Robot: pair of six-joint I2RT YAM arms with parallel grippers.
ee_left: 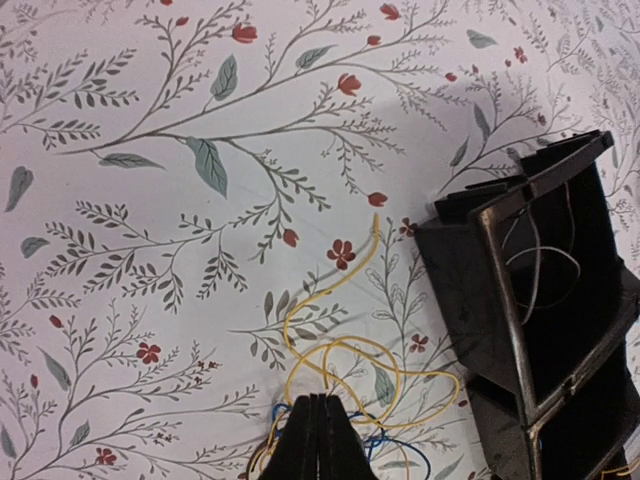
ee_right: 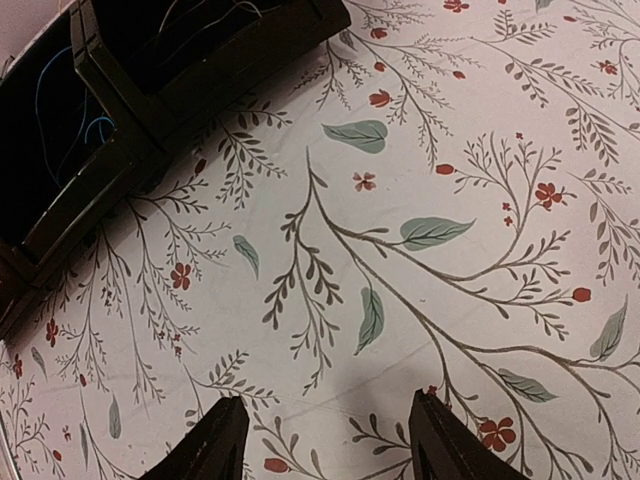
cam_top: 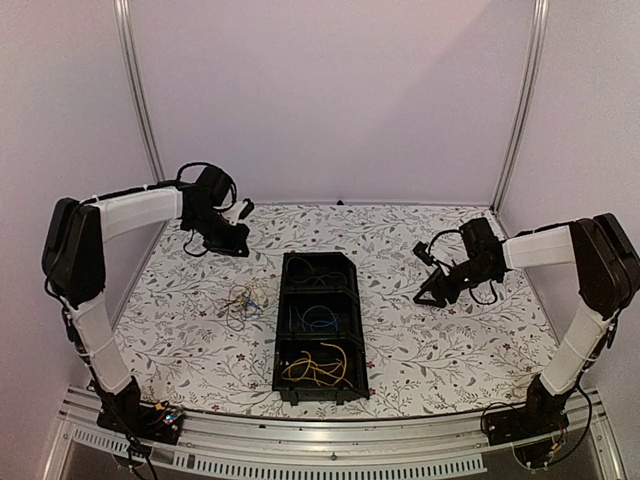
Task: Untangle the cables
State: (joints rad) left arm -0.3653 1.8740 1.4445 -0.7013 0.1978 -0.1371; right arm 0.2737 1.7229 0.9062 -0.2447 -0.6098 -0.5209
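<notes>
A tangled bunch of thin yellow, blue and dark cables point(cam_top: 243, 300) lies on the flowered cloth left of the black tray point(cam_top: 283, 300). My left gripper point(cam_top: 228, 240) is shut, raised over the bunch. In the left wrist view its closed tips point(ee_left: 322, 398) stand over the bunch's yellow loops point(ee_left: 354, 344), with blue wire below. I see nothing between the jaws. My right gripper point(cam_top: 432, 290) is open and empty over bare cloth right of the tray; its fingers point(ee_right: 215, 440) are wide apart.
The tray has three compartments: pale grey cables point(cam_top: 318, 275) at the far end, blue cables point(cam_top: 318, 318) in the middle, yellow cables point(cam_top: 318, 368) nearest. The tray also shows in the left wrist view point(ee_left: 460, 270) and the right wrist view point(ee_right: 120, 170). Walls enclose the table.
</notes>
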